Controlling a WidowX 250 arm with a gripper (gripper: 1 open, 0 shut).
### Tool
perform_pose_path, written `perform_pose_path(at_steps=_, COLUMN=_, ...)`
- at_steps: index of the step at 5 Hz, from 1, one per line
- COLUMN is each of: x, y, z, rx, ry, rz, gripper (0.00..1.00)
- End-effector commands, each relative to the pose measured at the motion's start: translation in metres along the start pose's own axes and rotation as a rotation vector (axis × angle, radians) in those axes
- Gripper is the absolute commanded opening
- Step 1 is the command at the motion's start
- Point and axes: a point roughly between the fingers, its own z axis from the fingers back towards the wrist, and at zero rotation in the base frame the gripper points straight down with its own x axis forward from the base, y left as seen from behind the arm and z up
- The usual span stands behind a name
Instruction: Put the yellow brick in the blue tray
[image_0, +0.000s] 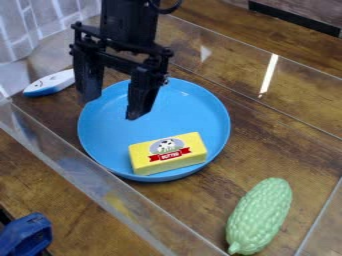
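Observation:
The yellow brick (170, 153) lies flat inside the blue tray (201, 112), near its front rim, label up. My gripper (116, 92) hangs open above the tray's back left part, its two dark fingers spread wide with nothing between them. It stands apart from the brick, up and to the left of it.
A green bumpy gourd toy (259, 217) lies at the front right on the wooden table. A white and blue object (55, 82) rests at the left, behind my gripper. A clear wall's edge (80, 160) runs across the front left. Something blue (24, 238) sits at the bottom left corner.

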Motion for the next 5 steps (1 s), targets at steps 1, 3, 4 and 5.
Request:
perform_pose_path(at_steps=1, x=-0.005, y=0.002, z=0.014, rx=-0.009, ry=-0.079, rz=-0.012, gripper=1.00)
perform_pose_path(at_steps=3, x=0.012, y=0.014, z=0.013, rx=-0.005, ry=-0.095, rz=-0.086, gripper=1.00)
perform_pose_path(at_steps=4, x=0.021, y=0.014, z=0.016, rx=-0.011, ry=-0.104, rz=-0.070, gripper=1.00)
perform_pose_path(at_steps=5, x=0.029, y=0.014, z=0.019, rx=-0.016, ry=-0.114, rz=-0.056, gripper=1.00)
